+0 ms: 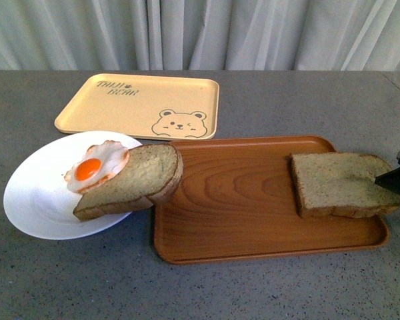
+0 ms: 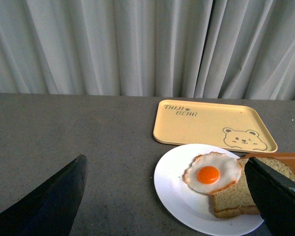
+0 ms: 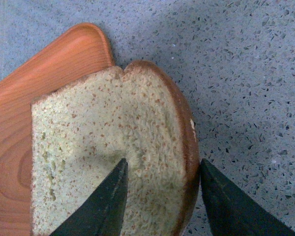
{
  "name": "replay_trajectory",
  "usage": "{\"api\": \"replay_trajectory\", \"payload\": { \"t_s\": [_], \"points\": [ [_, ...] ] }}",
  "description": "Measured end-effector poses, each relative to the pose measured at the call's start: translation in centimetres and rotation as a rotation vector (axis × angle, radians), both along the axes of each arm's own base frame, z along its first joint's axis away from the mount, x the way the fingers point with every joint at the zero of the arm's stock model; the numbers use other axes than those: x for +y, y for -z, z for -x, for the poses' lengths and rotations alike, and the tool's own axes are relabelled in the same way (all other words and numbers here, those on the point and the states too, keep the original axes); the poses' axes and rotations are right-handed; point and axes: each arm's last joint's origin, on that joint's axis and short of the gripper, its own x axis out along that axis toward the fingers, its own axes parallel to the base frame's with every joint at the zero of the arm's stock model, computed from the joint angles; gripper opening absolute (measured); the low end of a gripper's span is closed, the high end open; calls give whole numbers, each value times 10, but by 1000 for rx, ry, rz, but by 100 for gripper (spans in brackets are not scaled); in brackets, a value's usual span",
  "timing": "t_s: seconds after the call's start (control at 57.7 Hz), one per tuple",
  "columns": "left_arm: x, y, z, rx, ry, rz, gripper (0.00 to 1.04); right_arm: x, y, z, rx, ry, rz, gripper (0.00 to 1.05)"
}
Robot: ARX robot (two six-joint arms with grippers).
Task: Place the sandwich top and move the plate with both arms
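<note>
The sandwich top, a squarish brown slice with a pale speckled face, lies at the right end of the brown wood-grain tray. My right gripper is shut on its right crust edge; in the right wrist view the fingers pinch the slice. The white plate sits at the left and holds a fried egg lying partly over a smaller brown slice. My left gripper is open above the table just left of the plate.
A yellow bear tray lies behind the plate and shows in the left wrist view. A grey curtain closes the back. The table is grey speckled stone.
</note>
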Motion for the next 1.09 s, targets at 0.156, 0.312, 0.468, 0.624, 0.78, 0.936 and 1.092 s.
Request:
{"api": "replay_trajectory", "payload": {
  "t_s": [0.156, 0.312, 0.468, 0.624, 0.78, 0.936, 1.092],
  "points": [
    [0, 0, 0, 0, 0, 0, 96, 4, -26, 7, -69, -14, -46, 8],
    [0, 0, 0, 0, 0, 0, 96, 34, -81, 4, -219, -78, -121, 2],
    [0, 0, 0, 0, 0, 0, 96, 91, -120, -25, -327, -202, -210, 2],
    [0, 0, 0, 0, 0, 0, 96, 149, -131, -50, -358, -300, -261, 2],
    [0, 0, 0, 0, 0, 0, 96, 216, -116, -58, -314, -405, -295, 2],
    [0, 0, 0, 0, 0, 0, 96, 258, -98, -47, -270, -466, -287, 2],
    [0, 0, 0, 0, 0, 0, 96, 283, -77, -33, -214, -491, -257, 2]
  ]
}}
